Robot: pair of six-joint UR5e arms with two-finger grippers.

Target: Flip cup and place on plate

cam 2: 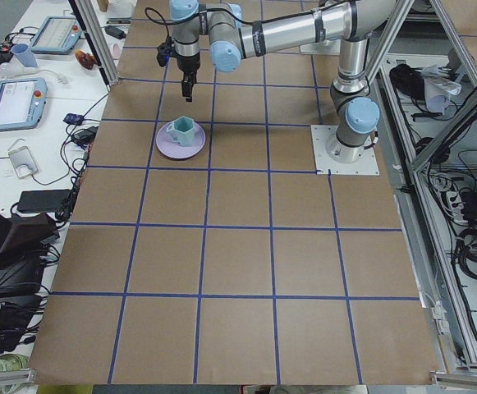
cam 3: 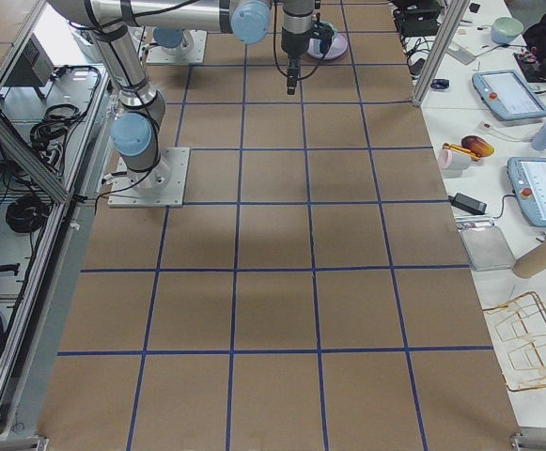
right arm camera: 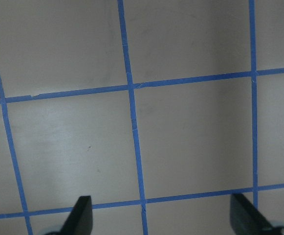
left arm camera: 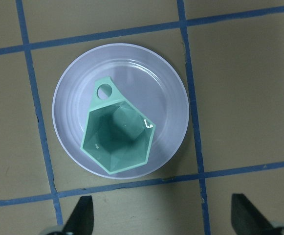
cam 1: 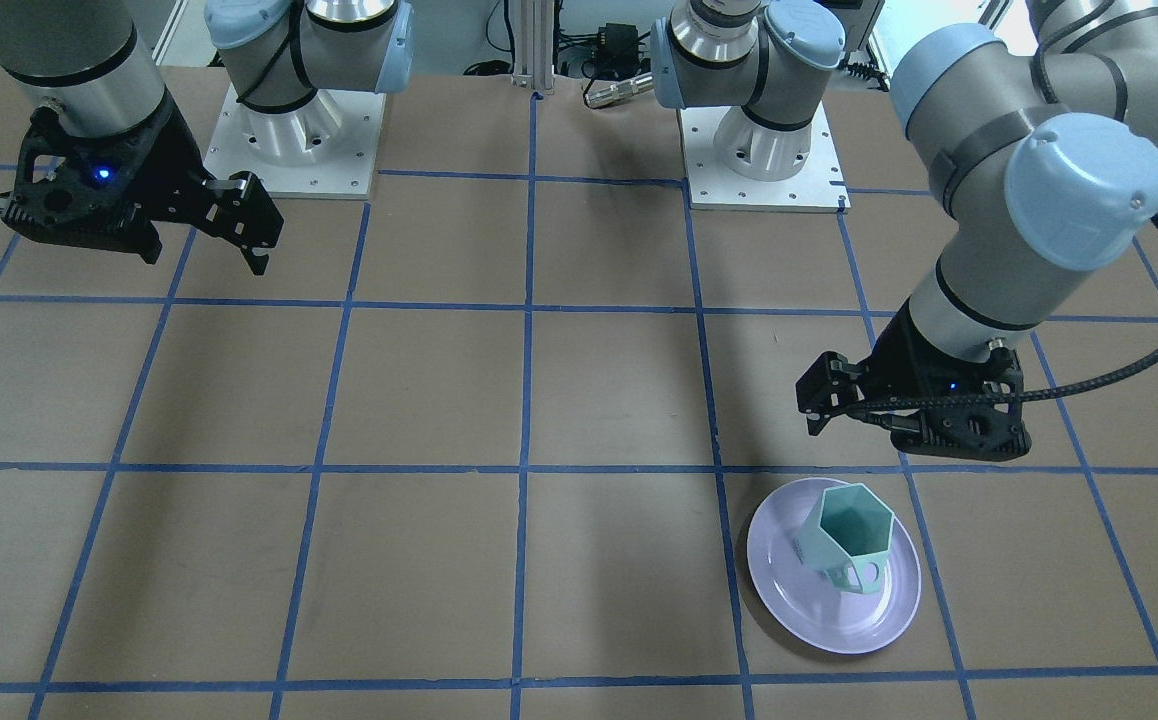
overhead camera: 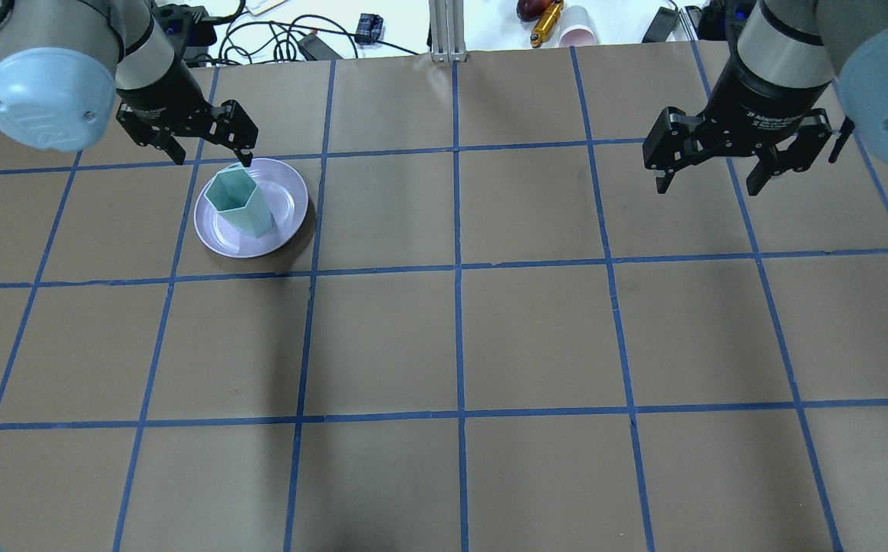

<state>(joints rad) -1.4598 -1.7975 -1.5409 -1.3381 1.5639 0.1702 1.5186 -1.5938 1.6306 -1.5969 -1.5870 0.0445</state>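
Note:
The pale mint-green faceted cup (cam 1: 844, 535) stands upright, mouth up, on the lavender plate (cam 1: 819, 620). Its teal inside shows from above in the left wrist view (left arm camera: 116, 139), with the handle on the plate (left arm camera: 73, 103). My left gripper (overhead camera: 214, 157) is open and empty. It hovers above the plate's near edge and is apart from the cup (overhead camera: 238, 201). Its two fingertips (left arm camera: 80, 215) show wide apart below the plate. My right gripper (overhead camera: 708, 184) is open and empty above bare table, far from the cup.
The brown table (overhead camera: 459, 337) is marked into squares with blue tape. The two arm bases (cam 1: 289, 140) stand on it at the robot's side. Cables, a white cup and tools (overhead camera: 559, 23) lie beyond the table's far edge.

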